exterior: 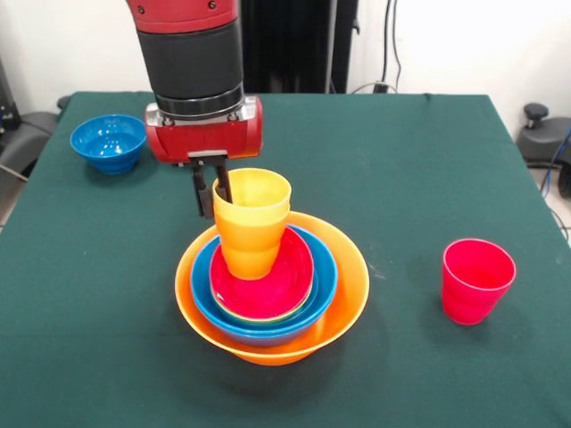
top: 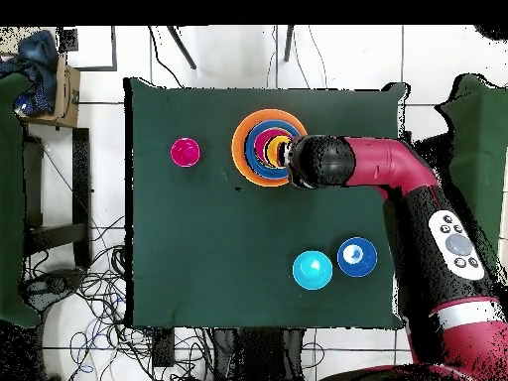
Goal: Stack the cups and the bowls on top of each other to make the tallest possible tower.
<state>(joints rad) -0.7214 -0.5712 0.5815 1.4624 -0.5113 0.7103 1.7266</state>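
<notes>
The tower stands mid-table on a very large orange bowl point(exterior: 352, 290). A blue bowl point(exterior: 325, 278), a thin yellow-green rim and a red bowl point(exterior: 284, 278) nest inside it. An orange cup point(exterior: 250, 251) stands in the red bowl with a yellow cup point(exterior: 259, 198) nested in it. My gripper point(exterior: 212, 189) comes down at the yellow cup's left rim as seen in the front view, one finger inside and one outside, shut on that rim. From overhead the tower point(top: 248, 149) shows as rings, partly under my wrist. A red-pink cup point(exterior: 477, 281) point(top: 185, 152) stands alone, upright.
A dark-blue bowl point(exterior: 109, 143) point(top: 357, 256) sits near a table corner. Beside it lies a light-blue bowl point(top: 313, 270), hidden behind the arm in the front view. The green cloth point(exterior: 107, 339) ends at the table's edges all round.
</notes>
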